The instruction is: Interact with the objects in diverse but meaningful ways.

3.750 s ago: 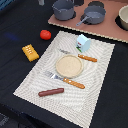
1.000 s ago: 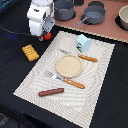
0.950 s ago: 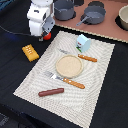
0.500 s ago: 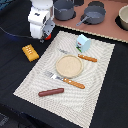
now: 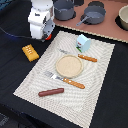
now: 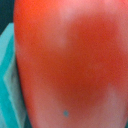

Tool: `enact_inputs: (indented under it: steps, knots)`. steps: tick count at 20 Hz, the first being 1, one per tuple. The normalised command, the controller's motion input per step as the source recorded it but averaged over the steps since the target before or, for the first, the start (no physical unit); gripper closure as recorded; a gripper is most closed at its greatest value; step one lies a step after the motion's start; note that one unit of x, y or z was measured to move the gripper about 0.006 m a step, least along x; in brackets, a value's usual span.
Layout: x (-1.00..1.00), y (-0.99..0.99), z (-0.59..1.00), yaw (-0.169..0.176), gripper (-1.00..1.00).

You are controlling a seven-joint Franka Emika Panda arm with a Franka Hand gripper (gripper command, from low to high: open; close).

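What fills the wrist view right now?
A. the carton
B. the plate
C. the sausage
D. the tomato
D: the wrist view is almost wholly filled by the red tomato, while the sausage, plate and carton lie apart from the arm on the mat in the exterior view.

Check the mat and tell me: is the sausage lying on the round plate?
No. The brown sausage lies on the striped mat near its front edge, apart from the tan round plate, which is bare.
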Motion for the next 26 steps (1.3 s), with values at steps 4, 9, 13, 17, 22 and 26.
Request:
enact_inputs:
  steps: [4, 9, 13, 17, 22, 26]
  knots:
    - [0.82, 0.00, 1.00, -0.043, 1.00]
    - [0.99, -0.01, 0.95, -0.027, 1.00]
    - [0.95, -0.09, 0.41, -0.036, 1.00]
    - [0.90, -0.16, 0.18, -0.038, 1.00]
    - [0.90, -0.20, 0.16, -0.036, 1.00]
    - [0.92, -0.31, 0.10, -0.011, 1.00]
